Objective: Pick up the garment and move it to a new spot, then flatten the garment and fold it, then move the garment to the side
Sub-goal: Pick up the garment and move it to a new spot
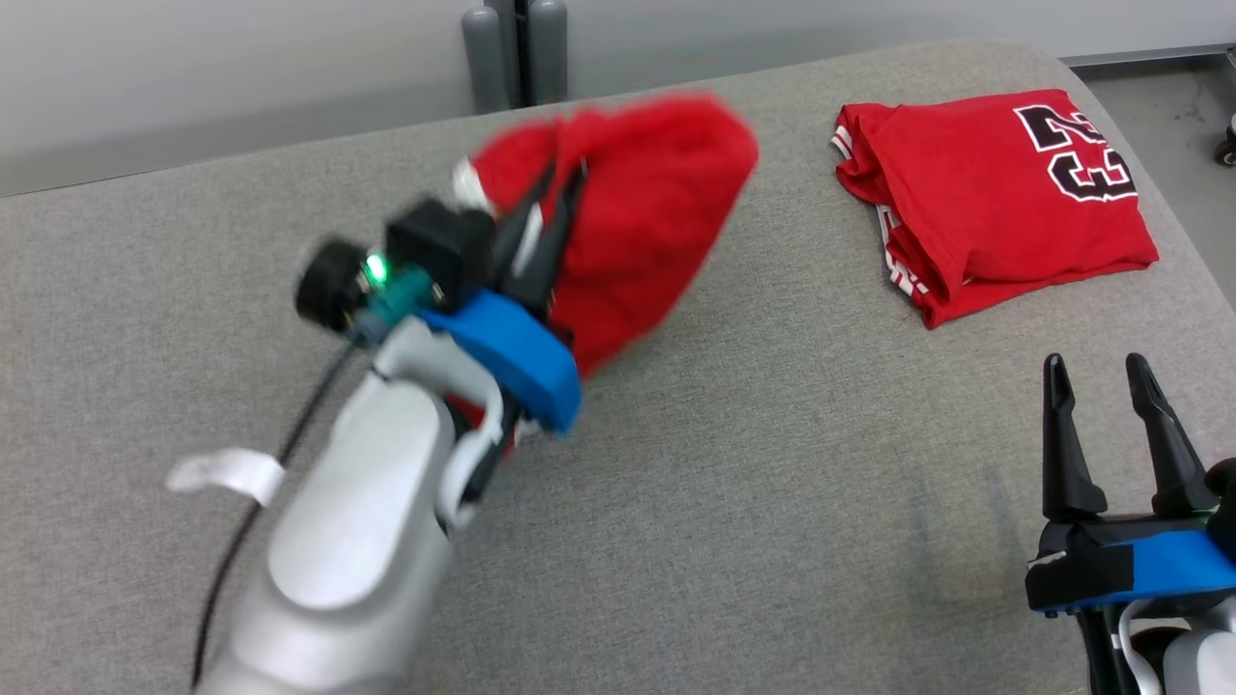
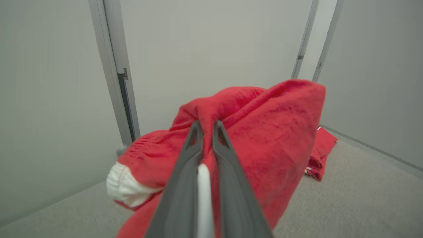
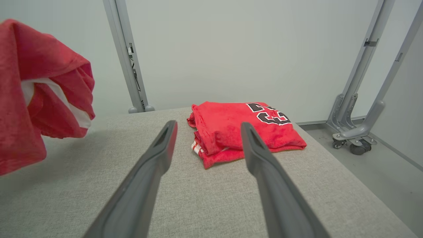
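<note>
While lifted, garment point(image 1: 657, 212): bunched, raised over the surface point(image 1: 772, 483), left of centre.
Left gripper point(image 2: 207, 126): pinching a garment fold.
Right gripper point(image 1: 1096, 372): spread, empty, low right.
Set-down, judged: surface between both grippers, below-right of garment; left arm nearer.
Folded jersey point(image 1: 995, 193): far right, apart.

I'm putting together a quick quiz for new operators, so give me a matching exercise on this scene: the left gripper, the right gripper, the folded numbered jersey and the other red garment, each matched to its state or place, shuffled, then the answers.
Things:
1. left gripper
2. right gripper
3. folded numbered jersey
4. bunched red garment

States:
A. lying on the grey padded surface
B. fingers apart, nothing between them
C. hanging above the surface
D. fingers closed on red cloth

Pairs: 1-D, 2-B, 3-A, 4-C.
</note>
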Robot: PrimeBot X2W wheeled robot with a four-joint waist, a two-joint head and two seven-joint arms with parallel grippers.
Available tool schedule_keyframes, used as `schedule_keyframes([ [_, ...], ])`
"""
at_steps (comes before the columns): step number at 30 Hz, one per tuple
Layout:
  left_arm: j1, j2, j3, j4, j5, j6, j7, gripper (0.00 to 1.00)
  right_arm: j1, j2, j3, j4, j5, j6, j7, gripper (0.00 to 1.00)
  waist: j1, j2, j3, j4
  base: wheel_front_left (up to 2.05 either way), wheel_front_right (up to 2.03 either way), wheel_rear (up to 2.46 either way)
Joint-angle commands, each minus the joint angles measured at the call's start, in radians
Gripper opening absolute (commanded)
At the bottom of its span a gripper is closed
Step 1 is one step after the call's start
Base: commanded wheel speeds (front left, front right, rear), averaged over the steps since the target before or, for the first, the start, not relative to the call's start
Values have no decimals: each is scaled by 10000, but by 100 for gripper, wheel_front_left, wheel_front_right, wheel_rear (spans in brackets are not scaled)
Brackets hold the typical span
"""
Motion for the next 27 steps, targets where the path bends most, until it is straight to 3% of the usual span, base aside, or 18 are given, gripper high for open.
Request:
schedule_keyframes([
  [1, 348, -66, -134, 216, -26, 100, -128, 0, 37, 12, 22, 44, 33, 6, -60, 100, 1, 0, -1, 5, 0, 0, 0],
  [9, 1640, -380, -1196, 1504, -56, 40, -634, 0, 85, 9, 105, 198, -29, 6, -23, 100, 1, 0, -90, 145, 0, 0, 0],
  [10, 1682, -395, -1275, 1592, -44, 39, -726, 26, 100, 9, 119, 225, -34, 6, -22, 100, 1, 0, -126, 183, 0, 0, 0],
  [11, 1684, -408, -1358, 1636, 1, 94, -874, 100, 121, 11, 150, 235, -41, 6, -15, 100, 1, 0, -157, 219, 0, 0, 0],
  [17, 1488, -465, -1276, 1479, -36, 470, -1886, 100, 269, 8, 139, 299, -122, 6, 56, 100, 1, 0, -480, 574, 0, 0, 0],
  [27, 2277, 345, -181, 726, -185, 1329, -2578, 100, 603, 7, 182, 254, -142, 6, 173, 100, 1, 0, -997, 1330, 0, 0, 0],
])
